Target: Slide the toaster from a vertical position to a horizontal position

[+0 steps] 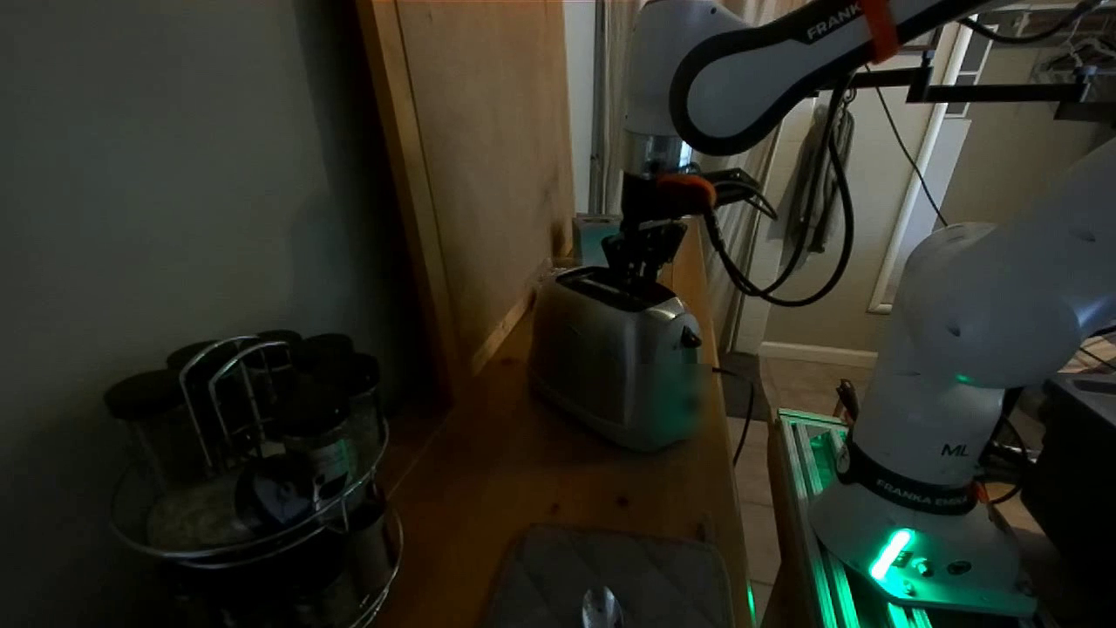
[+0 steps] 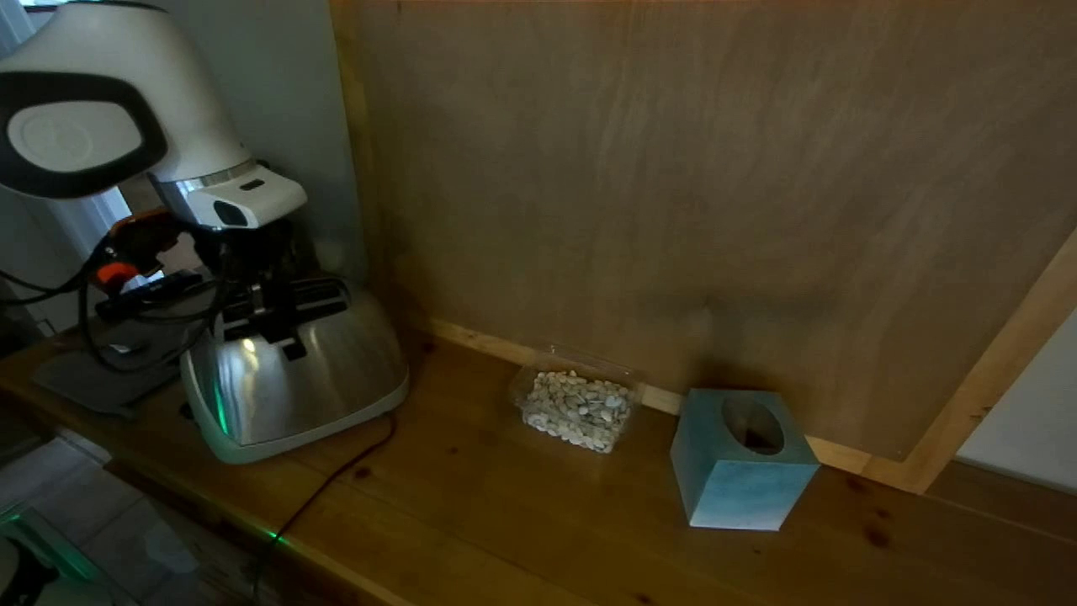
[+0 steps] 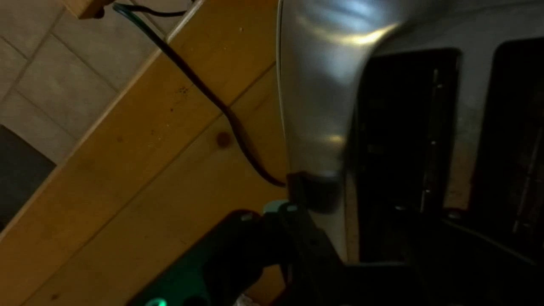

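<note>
Rack (image 1: pixel 209 555) with dark-lidded jars (image 1: pixel 305 414): nearest the camera in an exterior view, lower than the hand (image 1: pixel 642 272) and to its left. Mat (image 1: pixel 540 571) and spoon (image 1: pixel 602 608): on the bench (image 1: pixel 453 515), below the hand and toward the camera; the spoon lies on the mat, partly out of view. Toaster (image 1: pixel 602 358): upright on the bench, directly beneath the hand, slots (image 3: pixel 403 127) facing up. Hand: points down at the top of the toaster. In the wrist view, one finger (image 3: pixel 314 242) stands at the outer face of the casing, touching or just beside it; the other is lost in the dark at the slots. Whether the fingers are clamped on the casing wall or stand clear of it cannot be told. Cord (image 2: pixel 336 475): leaves the toaster below the hand, crosses the bench and drops over its edge. Board (image 2: pixel 715 185): upright, to the right of the hand in an exterior view. Near its foot, lower than the hand, rests a clear box (image 2: pixel 589 362) of pale stones (image 2: pixel 576 408); farther right of the hand stands a blue box (image 2: pixel 745 492) with an oval opening. Arm (image 1: pixel 758 78): extends above the hand; its base (image 1: pixel 976 545), with a green light (image 1: pixel 891 554) lit, stands lower and to the right of the hand in an exterior view.
</note>
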Controlling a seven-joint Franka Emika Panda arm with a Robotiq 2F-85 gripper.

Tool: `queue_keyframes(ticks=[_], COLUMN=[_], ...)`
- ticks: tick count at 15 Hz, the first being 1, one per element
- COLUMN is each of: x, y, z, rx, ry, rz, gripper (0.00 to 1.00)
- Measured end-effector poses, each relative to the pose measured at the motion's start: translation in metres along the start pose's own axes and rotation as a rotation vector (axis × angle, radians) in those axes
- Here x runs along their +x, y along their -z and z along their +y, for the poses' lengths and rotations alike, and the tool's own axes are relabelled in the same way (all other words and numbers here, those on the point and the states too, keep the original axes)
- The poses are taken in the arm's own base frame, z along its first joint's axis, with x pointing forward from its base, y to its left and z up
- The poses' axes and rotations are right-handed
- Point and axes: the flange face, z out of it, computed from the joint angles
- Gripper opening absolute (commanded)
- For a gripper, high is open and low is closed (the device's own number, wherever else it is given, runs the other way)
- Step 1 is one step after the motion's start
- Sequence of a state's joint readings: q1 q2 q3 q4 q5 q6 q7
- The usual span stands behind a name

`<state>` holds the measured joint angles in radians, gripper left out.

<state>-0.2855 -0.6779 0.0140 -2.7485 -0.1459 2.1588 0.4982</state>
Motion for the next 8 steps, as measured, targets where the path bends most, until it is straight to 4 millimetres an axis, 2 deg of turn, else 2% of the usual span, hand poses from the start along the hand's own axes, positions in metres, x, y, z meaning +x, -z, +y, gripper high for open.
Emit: queue_keyframes(ticks=[6,7,8], x=[-0.0004,-0.0004,-0.0004], y=[-0.0015,-0.0015,-0.0015], z=[0.0007,0.0007,0.0007], rx=[-0.004,-0.004,-0.004], ry=[-0.001,-0.001,-0.001], rz=[-0.006,-0.006,-0.006], gripper=[0.34,0.09,0.09])
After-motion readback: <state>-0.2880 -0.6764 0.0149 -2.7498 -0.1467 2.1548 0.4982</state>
